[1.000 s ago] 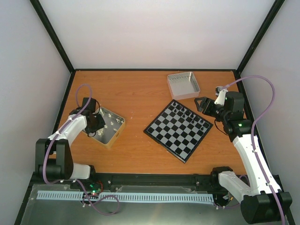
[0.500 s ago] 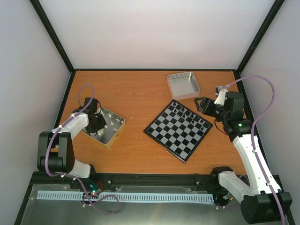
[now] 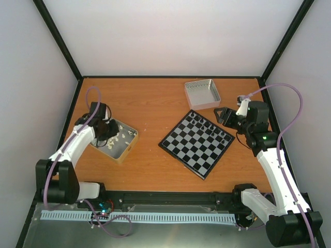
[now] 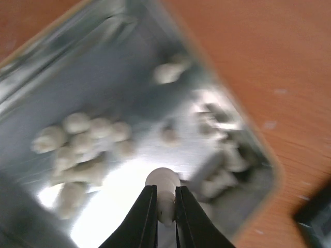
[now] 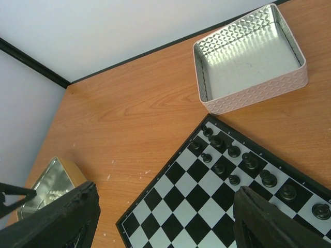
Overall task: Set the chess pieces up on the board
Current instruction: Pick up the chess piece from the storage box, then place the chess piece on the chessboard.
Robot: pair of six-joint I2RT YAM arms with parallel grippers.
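Observation:
My left gripper [image 4: 165, 199] is shut on one cream-white chess piece [image 4: 164, 187], held just above the floor of a silver tray [image 3: 120, 147] at the left; it also shows in the top view [image 3: 109, 130]. Several more cream-white pieces [image 4: 83, 137] lie loose in that tray. The black-framed board [image 3: 196, 143] sits right of centre, with small black chessmen [image 5: 232, 157] along its far right edge. My right gripper [image 3: 223, 116] is open and empty, hovering over the board's far right corner.
A second silver tray [image 3: 202, 93] stands behind the board and looks empty [image 5: 248, 62]. Bare orange table [image 3: 150, 106] lies between the left tray and the board. Black-edged white walls close the table on three sides.
My left arm has shifted slightly toward the far left over the tray, and the gripper has lifted a little. The right arm has not moved.

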